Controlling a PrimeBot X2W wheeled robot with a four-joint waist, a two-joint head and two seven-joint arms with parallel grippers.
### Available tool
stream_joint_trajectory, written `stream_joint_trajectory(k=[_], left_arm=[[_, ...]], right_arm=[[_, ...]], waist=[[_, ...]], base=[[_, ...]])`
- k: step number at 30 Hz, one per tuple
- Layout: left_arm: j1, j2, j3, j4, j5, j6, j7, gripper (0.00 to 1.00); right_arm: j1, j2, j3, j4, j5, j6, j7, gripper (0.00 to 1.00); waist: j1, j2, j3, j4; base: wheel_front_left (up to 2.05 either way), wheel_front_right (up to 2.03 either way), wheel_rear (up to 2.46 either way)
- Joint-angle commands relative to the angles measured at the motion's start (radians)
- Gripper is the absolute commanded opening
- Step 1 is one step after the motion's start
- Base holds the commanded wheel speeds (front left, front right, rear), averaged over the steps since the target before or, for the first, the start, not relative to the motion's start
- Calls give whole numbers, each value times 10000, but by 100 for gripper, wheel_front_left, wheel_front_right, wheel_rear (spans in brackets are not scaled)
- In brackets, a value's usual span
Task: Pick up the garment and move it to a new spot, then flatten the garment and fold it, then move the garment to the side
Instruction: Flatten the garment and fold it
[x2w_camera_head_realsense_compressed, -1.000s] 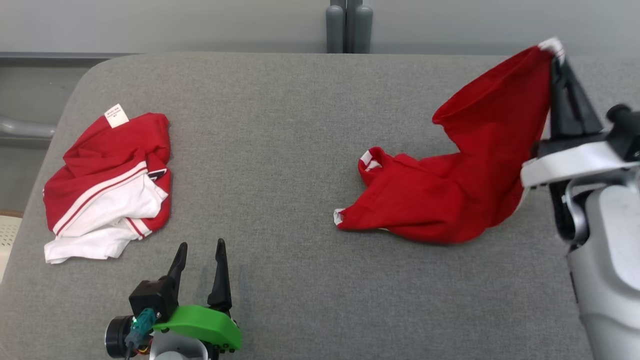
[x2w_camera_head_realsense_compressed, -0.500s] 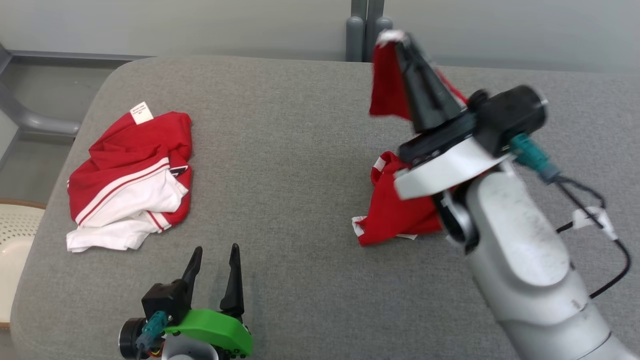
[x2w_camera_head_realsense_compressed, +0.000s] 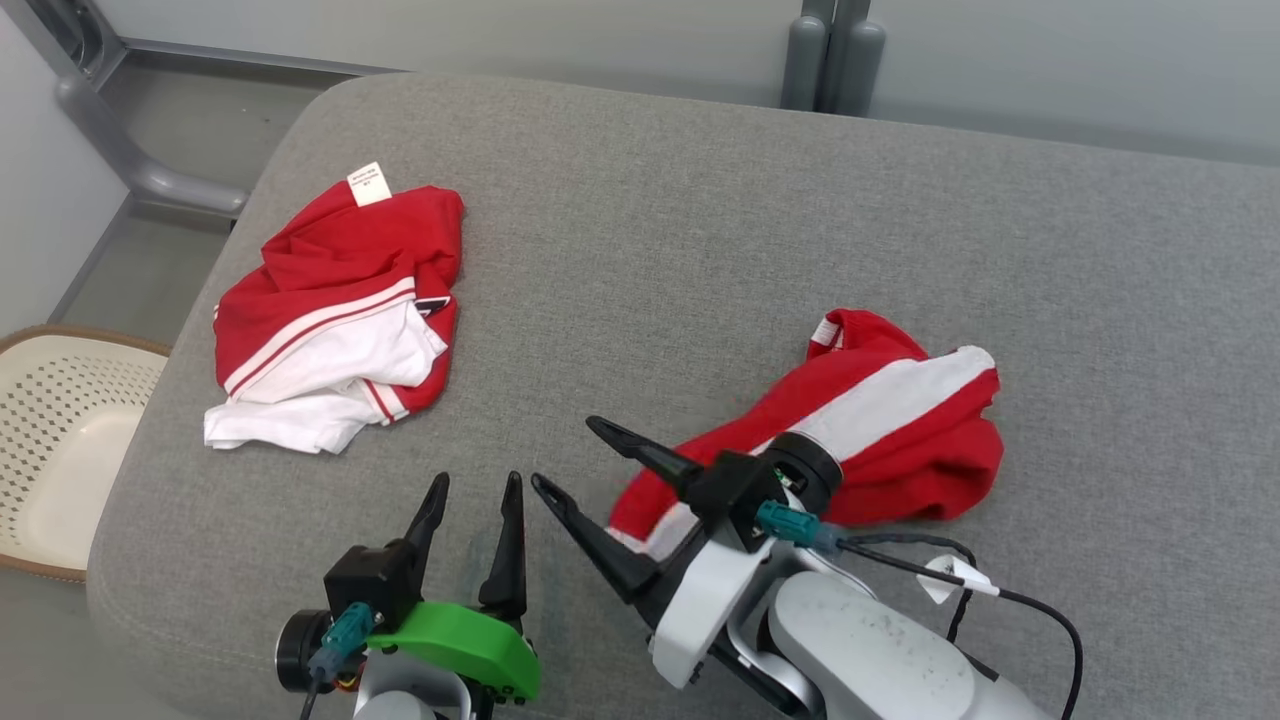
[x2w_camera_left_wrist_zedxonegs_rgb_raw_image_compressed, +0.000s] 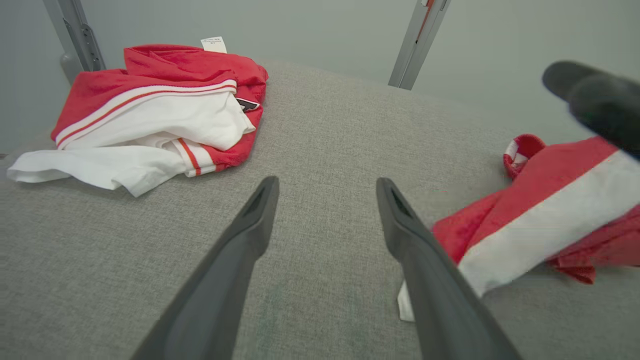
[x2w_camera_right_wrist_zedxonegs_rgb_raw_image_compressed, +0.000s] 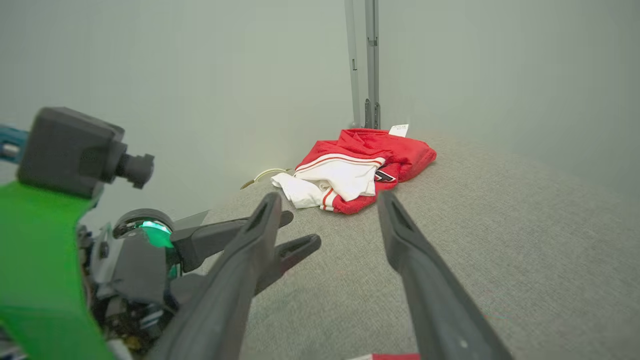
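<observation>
The garment (x2w_camera_head_realsense_compressed: 330, 300), a red T-shirt with white sleeves, striped trim and a small white label, lies crumpled at the far left of the grey padded surface (x2w_camera_head_realsense_compressed: 650, 220). The left wrist view has it at upper left (x2w_camera_left_wrist_zedxonegs_rgb_raw_image_compressed: 150, 100), the right wrist view straight ahead (x2w_camera_right_wrist_zedxonegs_rgb_raw_image_compressed: 360, 170). My left gripper (x2w_camera_head_realsense_compressed: 476, 482) stands open near the front edge, short of the garment, with nothing between its fingers (x2w_camera_left_wrist_zedxonegs_rgb_raw_image_compressed: 327, 185). My right gripper (x2w_camera_head_realsense_compressed: 565, 452) is open beside it, pointing left toward the garment (x2w_camera_right_wrist_zedxonegs_rgb_raw_image_compressed: 329, 197), empty.
A second red garment with a broad white band (x2w_camera_head_realsense_compressed: 900, 420) lies bunched just right of my right wrist, also at the right of the left wrist view (x2w_camera_left_wrist_zedxonegs_rgb_raw_image_compressed: 540, 220). A cream perforated basket (x2w_camera_head_realsense_compressed: 60, 440) sits off the left edge. Grey posts (x2w_camera_head_realsense_compressed: 830, 60) stand behind.
The camera has swung left. My right gripper, which held the second red garment's edge high, has come down to the front and let it go; that garment now lies bunched.
</observation>
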Motion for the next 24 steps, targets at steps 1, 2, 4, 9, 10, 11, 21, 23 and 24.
stream_joint_trajectory(k=[1, 2, 4, 9, 10, 11, 21, 23, 24], left_arm=[[-53, 22, 36, -11, -42, 52, 0, 100], [-12, 20, 58, 6, -46, 49, 0, 100], [37, 20, 110, 36, -59, 22, 0, 100], [126, 22, 208, 125, -164, 17, 0, 100], [157, 20, 210, 155, -156, 25, 0, 100], [178, 22, 211, 189, -178, 21, 0, 100], [535, 23, 190, 958, -474, -106, 0, 100], [627, 23, 184, 1083, -442, -159, -2, 100], [698, 25, 187, 1171, -491, -185, 0, 100]], right_arm=[[15, -52, -102, 74, 135, -5, -30, 100], [-5, -46, -233, 102, 134, -5, -30, 100], [59, -47, -621, 148, 95, -5, -30, 100], [453, -53, -2038, 43, -294, -5, -30, 100], [584, -72, -2444, -9, -394, -5, -30, 100], [716, -94, -2761, -47, -460, -5, -30, 100], [2295, -332, -5550, -482, -1118, -5, -30, 100], [2546, -296, -6004, -581, -1182, -5, -30, 100], [2679, -270, -6264, -638, -1197, -5, -30, 100]], waist=[[0, 0, -23, -169], [0, 0, -46, -283], [0, 0, -94, -524], [0, 0, -204, -1130], [0, 0, -229, -1265], [0, 0, -243, -1343], [0, 0, -481, -1927], [0, 0, -540, -2000], [0, 0, -577, -2041]], base=[[0, 0, 0], [0, 0, 0], [0, 0, 0], [0, 0, 0], [0, 0, 0], [0, 0, 0], [0, 0, 0], [0, 0, 0], [0, 0, 0]])
